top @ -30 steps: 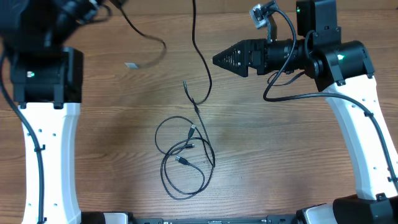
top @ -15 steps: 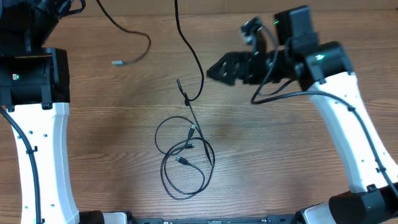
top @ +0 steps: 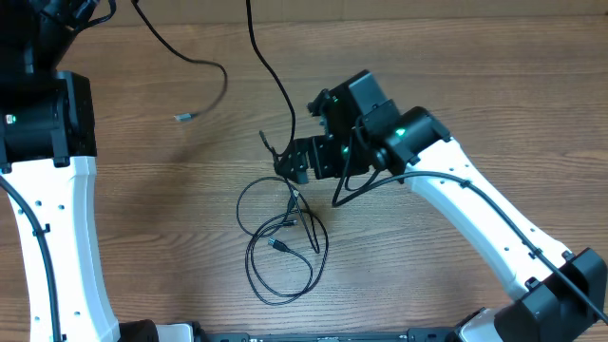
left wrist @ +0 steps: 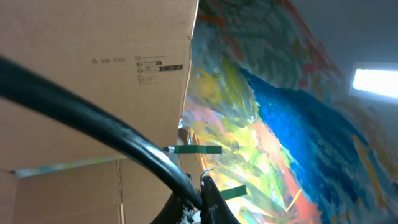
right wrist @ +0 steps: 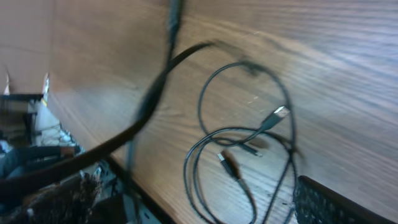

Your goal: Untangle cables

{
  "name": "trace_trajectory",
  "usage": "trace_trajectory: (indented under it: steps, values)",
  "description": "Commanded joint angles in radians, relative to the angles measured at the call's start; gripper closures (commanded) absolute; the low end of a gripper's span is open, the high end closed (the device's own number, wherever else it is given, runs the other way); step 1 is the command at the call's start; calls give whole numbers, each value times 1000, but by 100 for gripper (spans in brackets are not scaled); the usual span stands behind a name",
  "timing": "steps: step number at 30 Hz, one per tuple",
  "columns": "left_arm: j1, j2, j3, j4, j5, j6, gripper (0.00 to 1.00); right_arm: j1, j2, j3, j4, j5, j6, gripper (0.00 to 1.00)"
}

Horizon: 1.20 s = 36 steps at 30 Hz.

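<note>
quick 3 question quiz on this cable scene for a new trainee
1. True or false: the jaws of the right gripper stand open.
2. Where does the tangle of cables lie? A: on the table, close to the right gripper. B: inside a cardboard box. C: draped over the right arm.
3. Fill in: the lone silver plug hangs over the ___ arm's side of the table.
Key: 1 true; 2 A; 3 left.
</note>
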Motion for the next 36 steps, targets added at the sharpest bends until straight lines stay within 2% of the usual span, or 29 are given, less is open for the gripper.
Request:
trace_trajectory:
  steps: [1,3,4,8,11,13,16,20,23,27,28,29,30,31,36]
  values:
    - [5,-8,14,-24,-8,42,96,35,2,-5,6,-20,1,0]
    - [5,-6,14,-40,-6,21,96,42,2,-8,-2,-11,2,1]
    - [5,-6,14,-40,-6,15,96,47,3,-13,-5,5,3,8]
    - [13,-6,14,-10,-11,-18,96,62,10,-79,30,93,71,55]
    - [40,-6,14,-10,-15,-16,96,64,12,-160,91,119,116,78]
    - [60,-5,14,-11,2,-18,96,60,12,-192,121,124,146,82]
    - [93,-5,14,-10,23,-41,96,53,12,-231,168,130,163,96]
    - [156,-5,14,-10,40,-56,96,51,12,-234,117,285,213,96]
    - [227,-3,14,-34,47,25,96,29,12,-234,56,438,293,96]
    - [273,2,14,-156,69,135,96,-5,12,-234,38,393,255,96]
    - [272,5,14,-163,69,164,96,-5,12,-234,40,379,255,93]
    - [269,9,14,-169,72,185,96,-5,12,-234,44,368,255,68]
    - [262,12,14,-169,71,201,96,-5,12,-234,46,362,255,28]
    - [254,16,14,-167,71,217,96,-4,12,-234,47,361,255,0]
    - [204,54,14,-167,64,310,96,-3,12,-234,44,360,256,0]
